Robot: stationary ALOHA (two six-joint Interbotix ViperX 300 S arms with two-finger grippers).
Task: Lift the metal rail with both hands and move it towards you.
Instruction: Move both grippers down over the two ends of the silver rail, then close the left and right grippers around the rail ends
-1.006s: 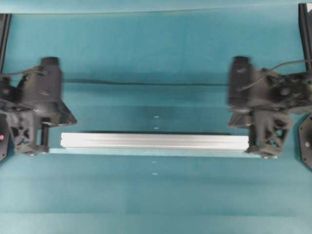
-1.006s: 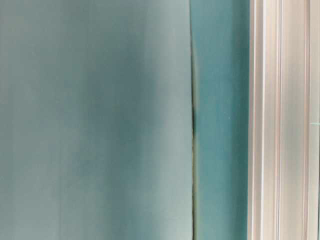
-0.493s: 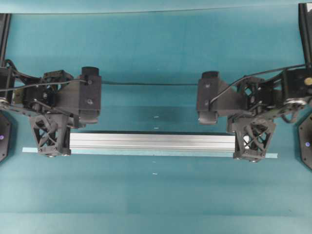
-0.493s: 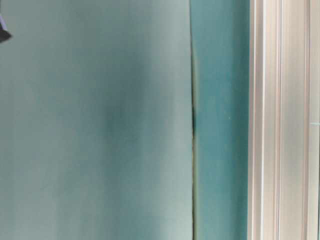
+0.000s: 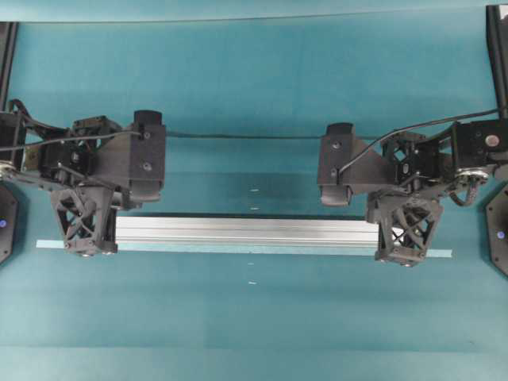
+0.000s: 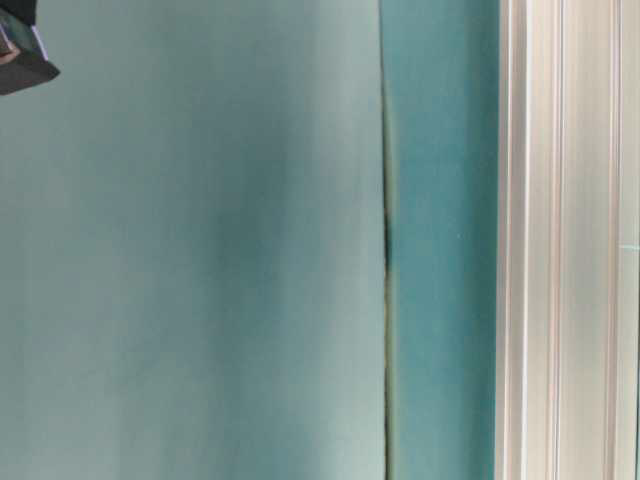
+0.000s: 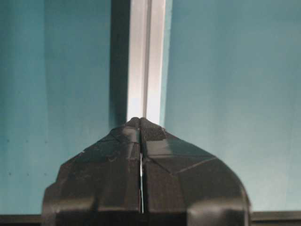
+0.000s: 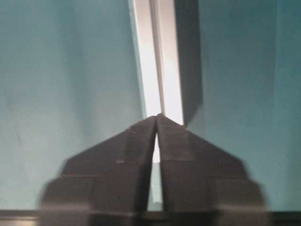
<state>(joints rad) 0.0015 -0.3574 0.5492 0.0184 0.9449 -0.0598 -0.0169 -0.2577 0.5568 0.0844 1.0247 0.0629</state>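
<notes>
The metal rail (image 5: pixel 246 230) lies flat across the middle of the teal table, silver with lengthwise grooves. My left gripper (image 5: pixel 87 238) stands over its left end and my right gripper (image 5: pixel 403 244) over its right end, hiding both ends. In the left wrist view the gripper (image 7: pixel 140 120) has its fingertips pressed together above the rail (image 7: pixel 146 56). In the right wrist view the gripper (image 8: pixel 157 116) also has its tips touching above the rail (image 8: pixel 160 61). Neither pair of fingers spans the rail's width. The rail (image 6: pixel 565 240) fills the right edge of the table-level view.
A thin pale tape strip (image 5: pixel 238 249) runs along the rail's near side and sticks out past both grippers. A dark seam (image 5: pixel 238 136) crosses the cloth behind the rail. Black frame posts (image 5: pixel 497 48) stand at the back corners. A black arm part (image 6: pixel 20 55) shows top left at table level.
Both arms have swung inward, and the grippers now cover the rail's ends instead of standing just outside them. The rail itself has not moved. A black part entered the table-level view.
</notes>
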